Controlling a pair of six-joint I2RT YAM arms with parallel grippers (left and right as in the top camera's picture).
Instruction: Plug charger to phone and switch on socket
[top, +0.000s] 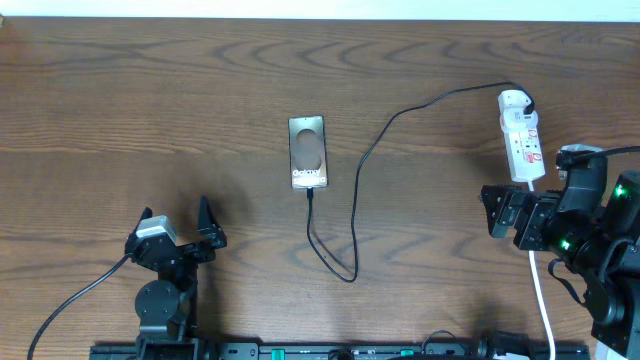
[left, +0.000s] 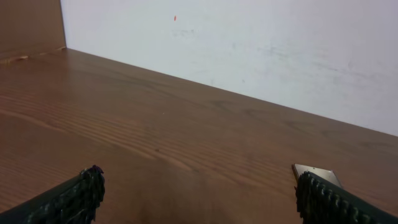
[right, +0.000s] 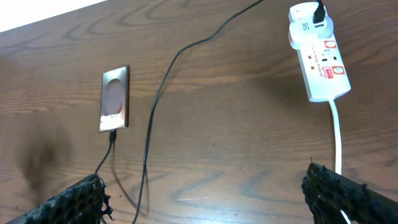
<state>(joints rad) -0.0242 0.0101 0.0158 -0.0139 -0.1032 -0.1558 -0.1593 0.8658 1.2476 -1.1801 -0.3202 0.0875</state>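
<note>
The phone (top: 307, 152) lies face up mid-table, also in the right wrist view (right: 115, 98); a corner shows in the left wrist view (left: 316, 173). The charger cable (top: 357, 180) has its plug tip in the phone's near end and runs in a loop to its adapter in the far end of the socket (top: 521, 136), the white power strip at the right, also seen in the right wrist view (right: 318, 53). My left gripper (top: 178, 226) is open and empty at the near left. My right gripper (top: 497, 212) is open and empty, just near of the socket.
The socket's white cord (top: 545, 300) runs toward the near edge past my right arm. A white wall (left: 249, 43) bounds the far side of the wooden table (top: 150, 110). The robots' thick black cable (top: 70, 300) trails at the near left.
</note>
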